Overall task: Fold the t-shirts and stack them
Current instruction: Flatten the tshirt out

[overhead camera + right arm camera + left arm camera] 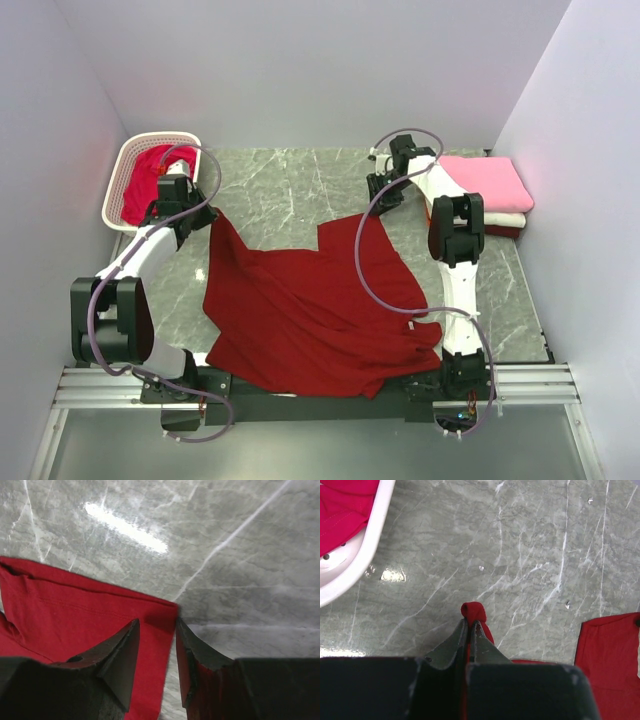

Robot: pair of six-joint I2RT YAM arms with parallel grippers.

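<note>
the dark red t-shirt [310, 310] lies rumpled and half spread across the middle of the desk [290, 190], its bulk on the near side of both claws and its near hem reaching the desk's near edge. its far edge runs roughly left to right, with one corner at each end, and each arm is at the corner on its own side.

the left claw [470, 622] is pressed together on the far-left corner, a small nub of red cloth poking out past the tips, with the cloth rising from the desk to it. the right claw [157, 621] stands spread over the far-right corner: the cloth's pointed edge sits right in the gap between the two tips, the rest of the shirt running back and to the left under the wrist. it is not pinching anything yet, so the coming move looks like a straight closing on that corner.

the desk is smooth grey marble-look, glossy, so the cloth should slide easily. the white lattice basket [125, 165] with a crimson shirt [165, 165] is just beside the left claw; the folded pink shirt [485, 180] on a white one [505, 218] sits at the far right, near the right arm. walls close in on three sides.
</note>
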